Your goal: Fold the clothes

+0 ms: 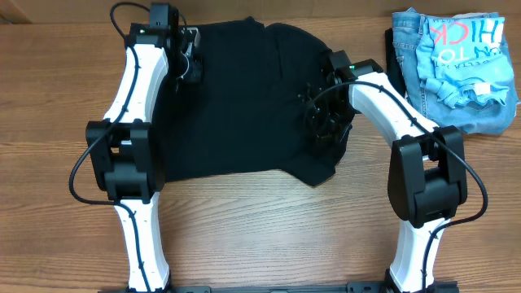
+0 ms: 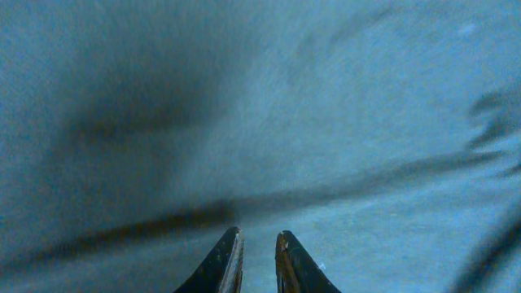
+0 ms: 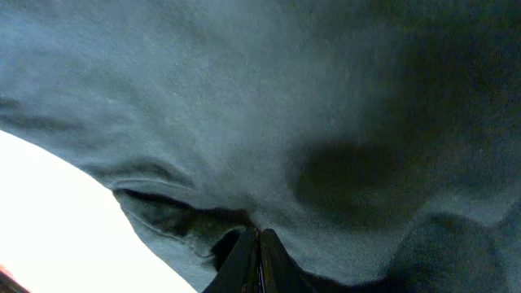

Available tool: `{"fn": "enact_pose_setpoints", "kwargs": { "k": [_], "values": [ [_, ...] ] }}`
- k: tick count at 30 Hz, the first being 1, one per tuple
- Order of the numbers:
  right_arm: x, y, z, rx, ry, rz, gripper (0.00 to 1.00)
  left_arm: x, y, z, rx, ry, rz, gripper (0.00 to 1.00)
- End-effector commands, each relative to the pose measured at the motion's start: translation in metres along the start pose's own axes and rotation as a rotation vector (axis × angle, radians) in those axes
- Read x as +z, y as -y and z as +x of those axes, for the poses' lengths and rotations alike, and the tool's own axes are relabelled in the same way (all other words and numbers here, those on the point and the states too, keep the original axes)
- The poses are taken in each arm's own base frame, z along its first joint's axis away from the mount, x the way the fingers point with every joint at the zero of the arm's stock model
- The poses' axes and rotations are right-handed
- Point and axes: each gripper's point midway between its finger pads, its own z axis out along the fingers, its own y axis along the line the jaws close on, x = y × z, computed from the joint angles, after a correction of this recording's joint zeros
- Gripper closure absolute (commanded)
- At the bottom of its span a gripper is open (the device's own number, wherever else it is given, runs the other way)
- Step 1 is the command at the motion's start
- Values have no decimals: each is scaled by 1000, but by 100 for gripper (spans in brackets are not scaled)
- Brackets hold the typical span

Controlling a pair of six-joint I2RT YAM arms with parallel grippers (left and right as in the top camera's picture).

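The clothes, a black T-shirt (image 1: 236,98), lie spread across the middle of the wooden table (image 1: 260,236), with the right side bunched and folded inward. My left gripper (image 1: 192,63) is over the shirt's upper left part. In the left wrist view that left gripper (image 2: 257,234) is open by a narrow gap just over the flat fabric (image 2: 326,122), with nothing between the fingers. My right gripper (image 1: 319,114) is over the shirt's right part. Seen from the right wrist, this right gripper (image 3: 259,231) is shut, with a fold of the shirt fabric (image 3: 342,122) gathered at its tips.
Blue denim jeans (image 1: 407,37) with a light blue printed shirt (image 1: 464,49) on top are piled at the back right corner. Both arm bases stand at the front edge, left (image 1: 142,244) and right (image 1: 415,244).
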Motion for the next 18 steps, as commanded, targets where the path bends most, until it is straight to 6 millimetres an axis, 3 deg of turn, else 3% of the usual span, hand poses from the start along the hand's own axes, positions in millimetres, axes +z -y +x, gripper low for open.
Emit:
{"fn": "enact_pose_setpoints", "kwargs": {
  "k": [1, 4, 8, 11, 16, 18],
  "values": [
    [13, 1, 10, 2, -16, -18, 96, 14, -1, 8, -14, -32, 4, 81],
    [16, -12, 19, 13, -45, -86, 96, 24, -3, 13, -19, -56, 4, 81],
    [7, -43, 56, 88, -198, -234, 96, 25, -3, 11, -17, -48, 4, 80],
    [5, -60, 81, 97, -312, -238, 96, 24, -9, 11, -7, -46, -25, 80],
    [15, -81, 91, 8, -362, -187, 96, 24, -14, 12, -7, -50, -52, 78],
    [10, -75, 79, -40, -303, -102, 96, 24, -14, 12, -7, -51, -52, 78]
  ]
}}
